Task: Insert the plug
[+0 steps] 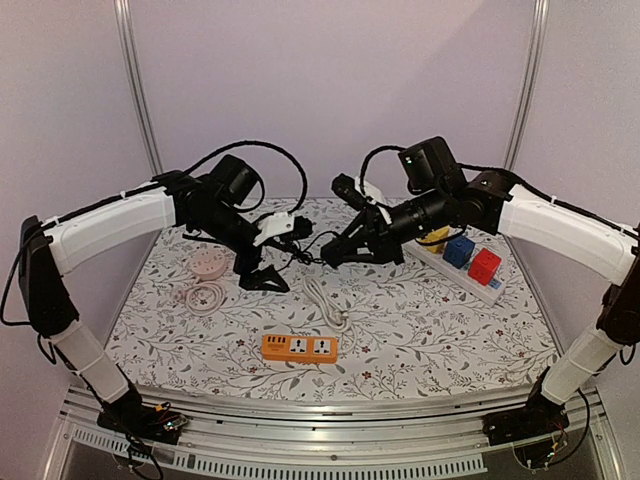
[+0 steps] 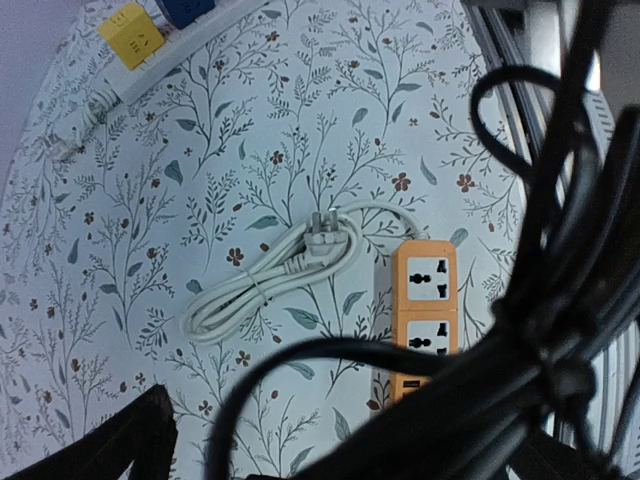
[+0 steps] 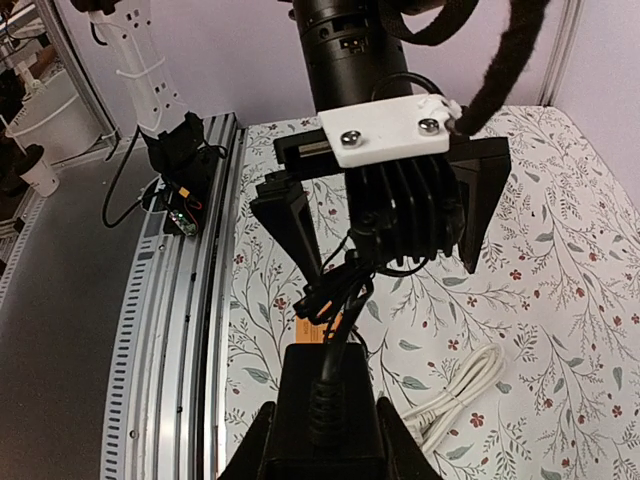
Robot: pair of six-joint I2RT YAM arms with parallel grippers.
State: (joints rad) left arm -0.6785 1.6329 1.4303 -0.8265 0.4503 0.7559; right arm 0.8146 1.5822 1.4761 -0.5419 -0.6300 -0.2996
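Facing spread left fingers point(image 3: 292, 225), right fingers point(image 1: 345, 250) grip plug point(image 3: 330, 390).

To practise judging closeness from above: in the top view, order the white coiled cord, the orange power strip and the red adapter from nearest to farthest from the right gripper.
1. White coiled cord, mid-table, just below the right gripper in this view.
2. Orange power strip, nearer the arm bases.
3. Red adapter, far to the right.

Table point(image 1: 450, 340) under floral cloth. Directly on it: orange 2-socket power strip point(image 1: 299, 347) near front edge; coiled white cable point(image 1: 325, 300) just behind; white power strip point(image 1: 492, 291) at right; pink round object point(image 1: 209, 266) at left.
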